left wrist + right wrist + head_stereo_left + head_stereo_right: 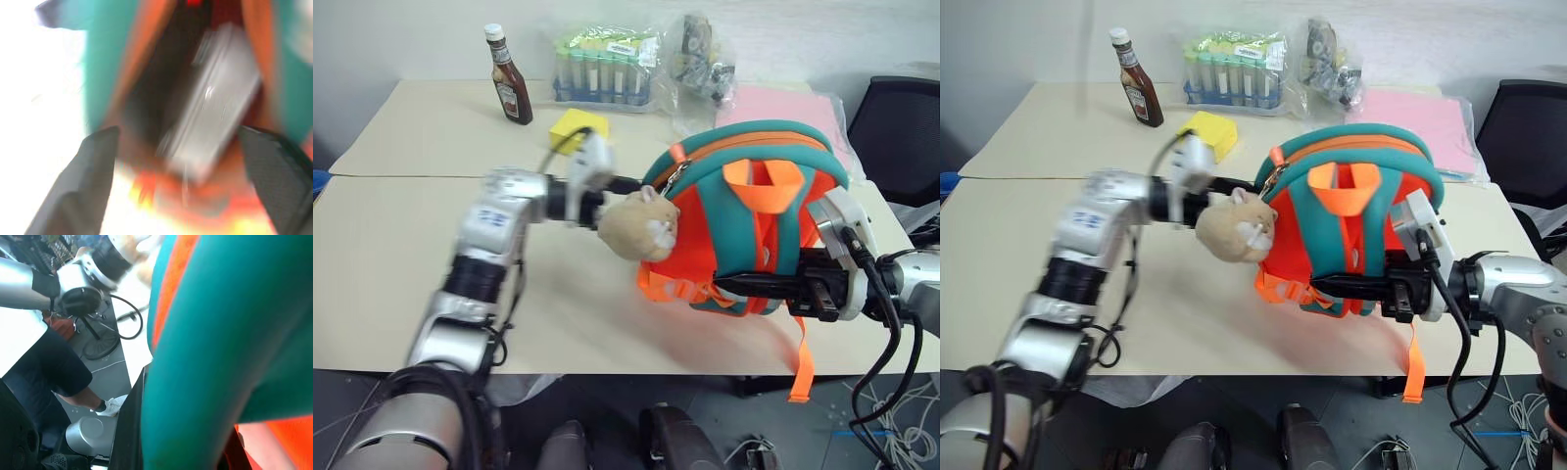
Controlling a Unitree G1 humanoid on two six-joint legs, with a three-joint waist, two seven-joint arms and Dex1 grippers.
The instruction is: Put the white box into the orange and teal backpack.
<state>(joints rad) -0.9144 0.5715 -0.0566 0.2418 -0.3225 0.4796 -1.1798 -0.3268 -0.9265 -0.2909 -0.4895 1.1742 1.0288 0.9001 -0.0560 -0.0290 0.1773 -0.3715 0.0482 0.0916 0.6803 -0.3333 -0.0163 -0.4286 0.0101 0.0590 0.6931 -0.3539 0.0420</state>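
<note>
White box [215, 103] inside backpack [754, 211] on table [401, 284], bottle [510, 75] behind

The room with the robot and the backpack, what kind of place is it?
Probably an office or lab used for robot tests. Two plain tables are pushed together, a black office chair stands beside them, loose cables lie on the floor, and a pack of tubes sits near a sauce bottle.
</note>
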